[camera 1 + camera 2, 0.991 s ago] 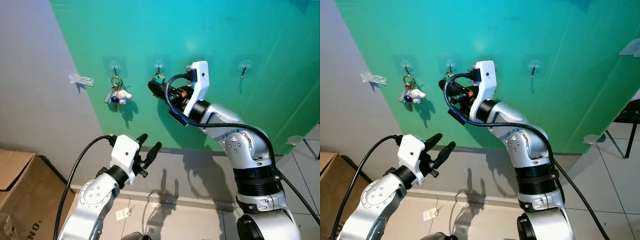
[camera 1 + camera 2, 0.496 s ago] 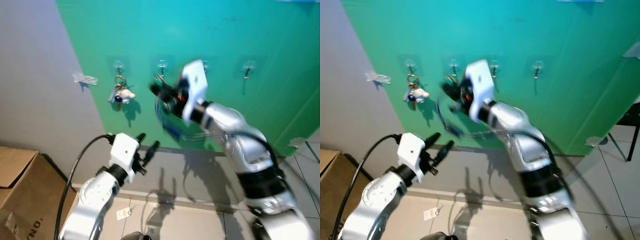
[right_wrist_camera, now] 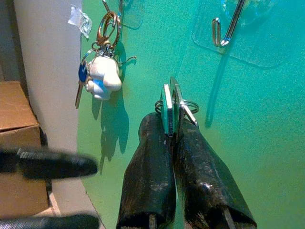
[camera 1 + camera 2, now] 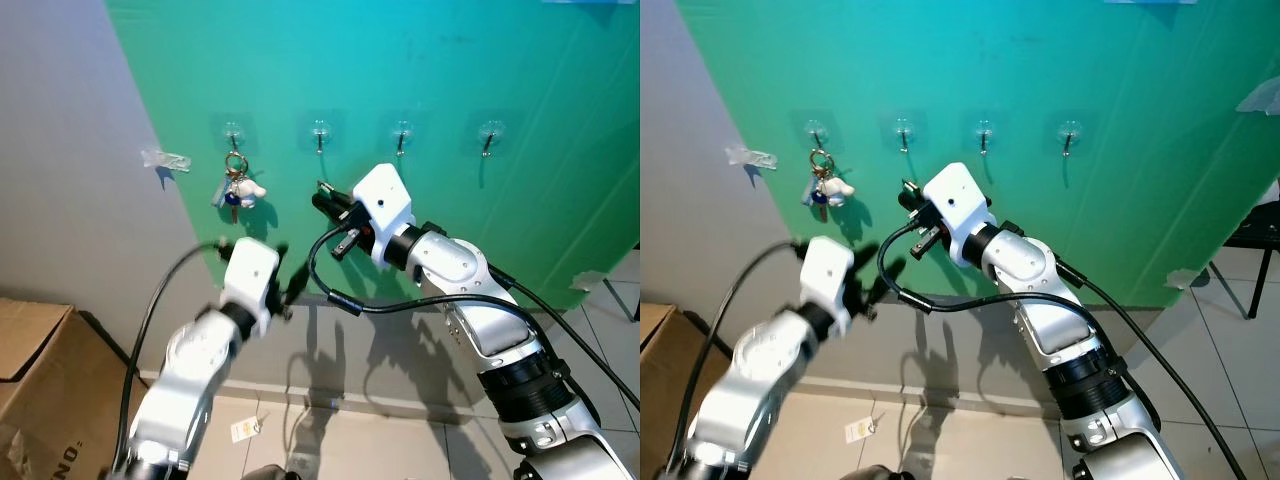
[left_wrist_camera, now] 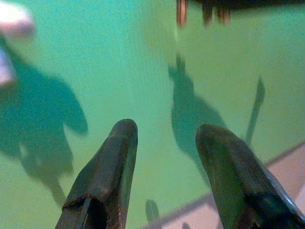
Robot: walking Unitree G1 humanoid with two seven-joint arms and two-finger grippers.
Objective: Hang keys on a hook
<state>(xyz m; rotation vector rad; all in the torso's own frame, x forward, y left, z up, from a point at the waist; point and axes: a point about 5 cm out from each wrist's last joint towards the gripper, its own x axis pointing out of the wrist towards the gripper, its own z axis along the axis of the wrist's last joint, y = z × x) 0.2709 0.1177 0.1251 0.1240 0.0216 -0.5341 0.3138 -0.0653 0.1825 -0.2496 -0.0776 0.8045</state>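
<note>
Right gripper point(image 3: 172, 138) pinches the keys point(image 3: 172, 109) between its fingers point(image 3: 150, 162) below a wall hook point(image 3: 228, 28); left gripper point(image 5: 164, 138) fingers spread.

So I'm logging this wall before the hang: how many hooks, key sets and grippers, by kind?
Hooks: 4, at
Key sets: 2, hanging bunch with white charm, set in right gripper
Grippers: 2, left gripper, right gripper
Total: 8

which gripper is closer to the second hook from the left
Right. The right gripper, shut on a set of keys, sits just below that hook. The left gripper is open, much lower down.
</note>
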